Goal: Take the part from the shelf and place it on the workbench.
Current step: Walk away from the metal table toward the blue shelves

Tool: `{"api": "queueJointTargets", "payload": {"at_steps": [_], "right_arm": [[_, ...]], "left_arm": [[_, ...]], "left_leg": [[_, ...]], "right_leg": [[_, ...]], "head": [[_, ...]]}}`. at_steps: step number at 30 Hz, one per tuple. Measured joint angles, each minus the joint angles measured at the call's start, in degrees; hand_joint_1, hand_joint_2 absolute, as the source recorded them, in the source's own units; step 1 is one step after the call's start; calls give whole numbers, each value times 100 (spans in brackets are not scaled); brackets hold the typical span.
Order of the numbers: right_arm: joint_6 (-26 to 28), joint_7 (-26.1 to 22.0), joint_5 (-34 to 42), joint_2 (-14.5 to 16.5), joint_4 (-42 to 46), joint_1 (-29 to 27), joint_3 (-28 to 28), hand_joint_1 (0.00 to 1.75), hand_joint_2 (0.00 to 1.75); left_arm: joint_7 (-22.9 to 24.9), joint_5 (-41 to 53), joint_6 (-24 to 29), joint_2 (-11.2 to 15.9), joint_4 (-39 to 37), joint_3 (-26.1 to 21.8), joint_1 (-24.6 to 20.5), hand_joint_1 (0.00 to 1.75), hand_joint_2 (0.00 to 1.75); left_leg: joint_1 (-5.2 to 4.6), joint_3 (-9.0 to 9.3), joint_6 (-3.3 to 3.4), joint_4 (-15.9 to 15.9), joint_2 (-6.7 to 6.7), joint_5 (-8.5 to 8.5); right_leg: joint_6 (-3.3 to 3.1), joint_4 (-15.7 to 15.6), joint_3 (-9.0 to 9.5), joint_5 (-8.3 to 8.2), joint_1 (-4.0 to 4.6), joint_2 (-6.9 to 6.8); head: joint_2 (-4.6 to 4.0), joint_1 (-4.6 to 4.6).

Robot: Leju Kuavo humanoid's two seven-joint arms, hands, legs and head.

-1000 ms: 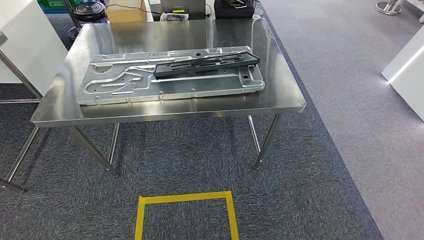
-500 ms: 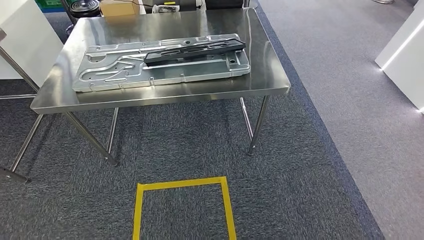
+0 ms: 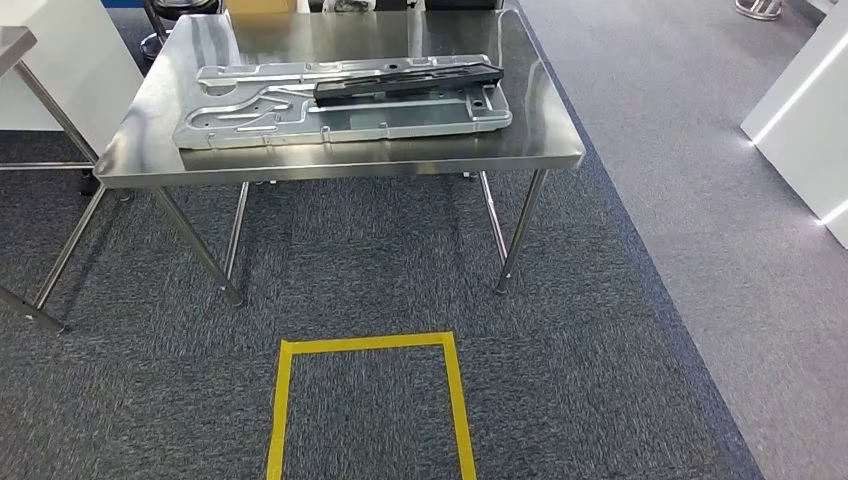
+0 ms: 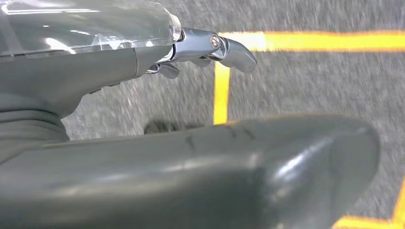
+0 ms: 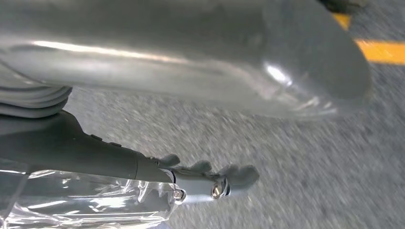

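Both hands hang empty over the carpet, left hand (image 4: 205,47) and right hand (image 5: 210,179), fingers loose. I see the black part (image 3: 405,80) already on the bench (image 3: 540,140), near its middle.

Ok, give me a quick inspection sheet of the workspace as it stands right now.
Surface: stainless steel workbench, shiny, on metal legs.
Job's things: long black part lies on a large stamped silver metal panel on the workbench.
Clutter: nothing seen.
Hands: left hand and right hand hang over the carpet, holding nothing.
Cables: nothing seen.
Surroundings: grey carpet floor with a yellow tape square; white cabinet to the right; second metal table at left.
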State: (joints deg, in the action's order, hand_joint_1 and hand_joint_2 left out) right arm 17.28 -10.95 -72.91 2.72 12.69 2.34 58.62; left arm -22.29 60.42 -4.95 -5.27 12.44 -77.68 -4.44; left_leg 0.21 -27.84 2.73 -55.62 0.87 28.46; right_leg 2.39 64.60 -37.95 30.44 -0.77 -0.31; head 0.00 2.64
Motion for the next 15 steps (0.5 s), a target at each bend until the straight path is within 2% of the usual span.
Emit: {"api": "queueJointTargets", "payload": {"at_steps": [1, 2, 3, 4, 5, 6, 8, 9, 10, 12, 13, 15], "right_arm": [[-44, 37, -10, 4, -5, -1, 0, 0, 0], [-82, 72, -19, 6, -8, -1, 0, 0, 0], [-128, 102, -23, 7, -9, -1, -1, 0, 0], [-173, 125, -22, 8, -11, 0, -1, 0, 0], [-219, 144, -7, 8, -13, 0, -1, 0, 0], [-263, 161, 20, 7, -13, 3, -1, 0, 0], [-328, 180, 114, 6, -11, 15, 5, 0, 0], [-358, 167, 165, 8, -10, 20, 13, 0, 0], [-387, 139, 208, 10, -10, 21, 24, 0, 0], [-439, 68, 257, 26, -11, 8, 51, 0, 0], [-455, 44, 268, 33, -11, 2, 66, 0, 0], [-478, 23, 285, 43, -10, -2, 95, 0, 0]], "left_arm": [[0, 7, 3, 1, 0, 3, 0, 0, 0], [0, 13, 4, 1, 0, 8, 2, 0, 0], [0, 17, 5, 1, 0, 14, 2, 0, 0], [0, 21, 5, 0, 0, 21, 2, 0, 0], [1, 24, 7, -1, 0, 27, 2, 0, 0], [1, 27, 9, -8, -1, 34, 1, 0, 0], [7, 33, 31, -21, -1, 51, -2, 0, 0], [35, 34, 61, -26, -1, 61, -7, 0, 0], [91, 35, 106, -26, 0, 69, -12, 0, 0], [259, 33, 202, -16, 0, 74, -15, 0, 0], [330, 33, 230, -11, 0, 74, -13, 0, 0], [404, 37, 243, -4, 0, 74, -10, 0, 0]], "left_leg": [[-8, -92, 14, -5, 1, -69], [-18, -183, 15, -15, 1, -137], [-27, -278, 11, -30, 1, -203], [-34, -372, 4, -52, 1, -264], [-40, -461, -5, -75, 0, -319], [-45, -539, -16, -100, -2, -369], [-64, -648, -55, -144, -3, -451], [-66, -678, -85, -152, 0, -492], [-65, -698, -122, -148, 4, -532], [-50, -735, -197, -172, -3, -549], [-41, -783, -231, -279, -17, -431], [-11, -973, -289, -819, -41, 40]], "right_leg": [[15, 370, -78, 258, -4, 3], [26, 682, -116, 382, -5, 4], [28, 856, -81, 365, -5, 4], [18, 838, 46, 237, -2, 5], [-6, 622, 270, 72, 3, 6], [-45, 245, 583, -41, 15, 7], [-135, -612, 1177, -11, 51, 4], [-175, -889, 1344, 55, 72, 2], [-208, -1029, 1401, 94, 89, 0], [-274, -1082, 1359, 15, 75, -6], [-311, -1101, 1326, -44, 61, -14], [-354, -1115, 1230, -152, 48, -29]], "head": [[0, 0], [0, 0], [0, 0], [0, 0], [0, 0], [0, 1], [0, 1], [0, 1], [0, 1], [0, 0], [0, 0], [0, 1]]}}
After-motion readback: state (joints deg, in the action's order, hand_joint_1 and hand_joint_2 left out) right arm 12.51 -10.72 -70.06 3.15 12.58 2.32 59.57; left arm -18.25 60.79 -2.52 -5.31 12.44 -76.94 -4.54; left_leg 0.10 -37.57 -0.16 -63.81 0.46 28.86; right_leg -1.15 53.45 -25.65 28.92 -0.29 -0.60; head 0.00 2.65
